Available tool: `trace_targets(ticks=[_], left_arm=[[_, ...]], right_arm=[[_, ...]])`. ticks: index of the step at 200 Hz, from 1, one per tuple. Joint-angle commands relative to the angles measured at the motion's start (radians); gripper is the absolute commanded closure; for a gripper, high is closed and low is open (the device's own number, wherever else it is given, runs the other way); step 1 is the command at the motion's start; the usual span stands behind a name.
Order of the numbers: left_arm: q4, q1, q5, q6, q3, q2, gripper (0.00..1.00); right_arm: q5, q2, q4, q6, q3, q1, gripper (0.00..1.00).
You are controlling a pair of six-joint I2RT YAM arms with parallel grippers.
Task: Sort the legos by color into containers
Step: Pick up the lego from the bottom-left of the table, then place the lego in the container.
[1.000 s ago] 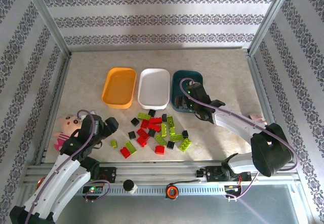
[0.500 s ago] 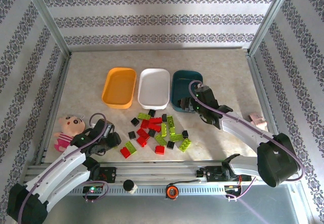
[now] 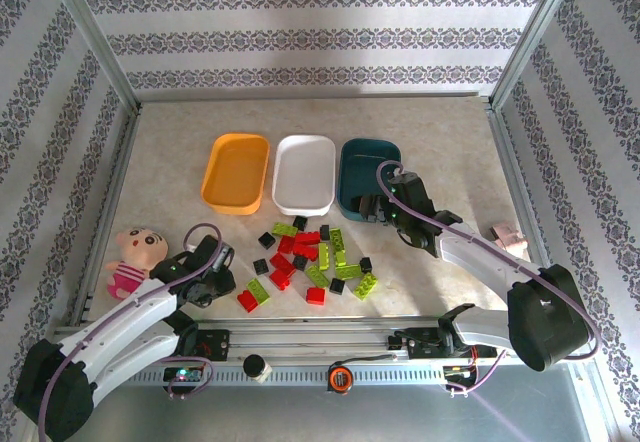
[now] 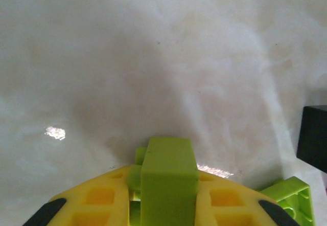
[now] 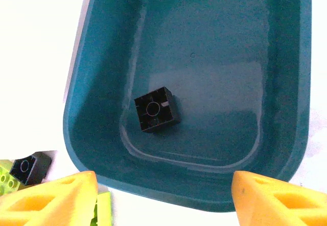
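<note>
At the lego pile's (image 3: 310, 254) left edge, the left end effector (image 4: 168, 208) pinches a lime lego (image 4: 168, 167) while the right end effector (image 5: 161, 191) gapes.

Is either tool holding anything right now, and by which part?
The left tool pinches a lime green lego by its sides; the right tool is open, empty.

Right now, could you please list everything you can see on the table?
trays: three, side by side at the back: orange-yellow tray, white tray, teal tray
loose bricks: roughly two dozen; red, lime, black; in front of the trays
black brick: one; inside the teal tray
doll: one; pink and cream; far left
pink item: one, unclear; right edge
left gripper: shut on a lime brick
right gripper: open, empty, over the teal tray's near rim
</note>
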Motion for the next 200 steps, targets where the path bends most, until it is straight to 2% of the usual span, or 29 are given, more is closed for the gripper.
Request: trace_targets(ticks=[1,24,45,88,119,160,174,200], left_arm=[[-0.006,-0.014,-0.044,0.059,0.096,-0.004,0.79],[0.03,-0.012,-0.087,0.117,0.219,0.023,0.8],[0.132,0.017,-0.111,0.201,0.356,0.138,0.8],[0.324,0.205,-0.037,0.3,0.642,0.588,0.83],[0.348,0.258,-0.074,0.33,0.842,0.846,0.83],[0.33,0.304,-0.08,0.324,1.045,1.088,0.83],[0.321,0.317,-0.081,0.321,1.086,1.143,0.79],[0.299,0.332,-0.074,0.326,1.141,1.199,0.61]], right_arm=[[-0.017,-0.02,0.025,0.013,-0.014,-0.014,0.3],[-0.022,-0.024,0.029,0.017,-0.019,-0.014,0.3],[-0.028,-0.027,0.032,0.02,-0.021,-0.013,0.3],[-0.038,-0.064,0.016,0.027,-0.038,-0.01,0.31],[-0.046,-0.129,-0.005,0.03,-0.07,-0.002,0.31],[-0.075,-0.19,-0.013,0.034,-0.124,0.05,0.3],[-0.103,-0.196,-0.02,0.029,-0.136,0.073,0.29],[-0.177,-0.186,-0.043,0.012,-0.147,0.131,0.28]])
